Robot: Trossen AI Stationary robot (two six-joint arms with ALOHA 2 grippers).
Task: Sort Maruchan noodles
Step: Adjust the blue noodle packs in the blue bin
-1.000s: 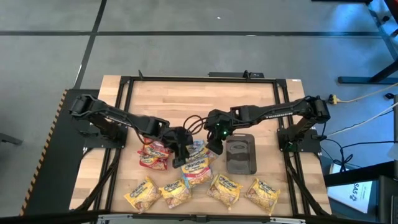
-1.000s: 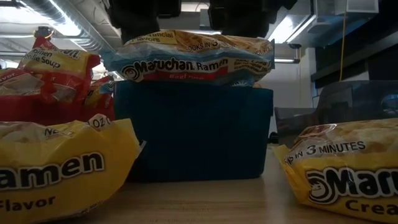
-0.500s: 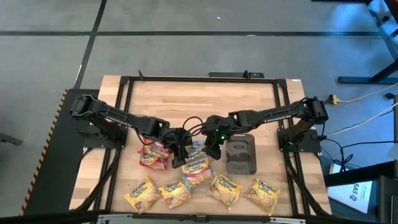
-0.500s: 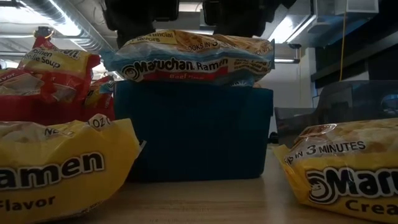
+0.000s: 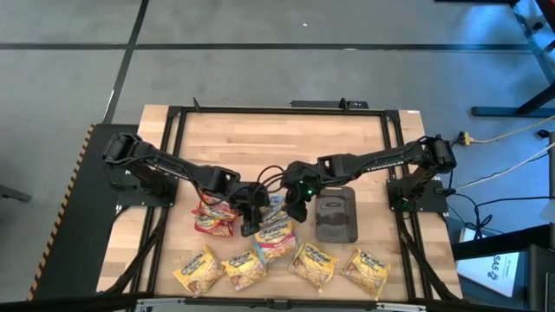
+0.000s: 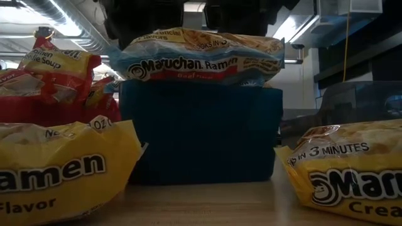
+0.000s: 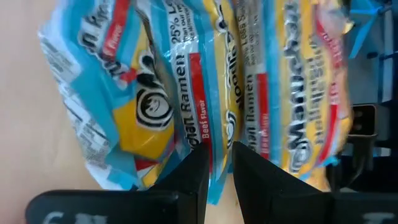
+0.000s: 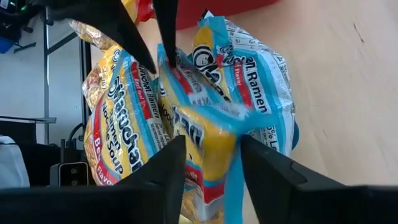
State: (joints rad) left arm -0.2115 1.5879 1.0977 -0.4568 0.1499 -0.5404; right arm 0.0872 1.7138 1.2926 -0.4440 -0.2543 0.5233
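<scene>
Both grippers are crowding the same blue packets [image 5: 273, 227], piled on a teal tray [image 6: 198, 132] mid-bench, a little toward the front edge. The left gripper [image 7: 217, 165] is hovering at a beef packet's end with fingers part open; the right gripper [image 8: 208, 158] is hanging open around another packet [image 8: 224, 112]. My guess is they're risking bumping or tugging one crinkly pile apart. Yellow packets [image 5: 286, 264] are lining the wooden bench's [image 5: 277, 143] front edge, red ones [image 5: 215, 217] left. Ceiling lights are glowing behind.
</scene>
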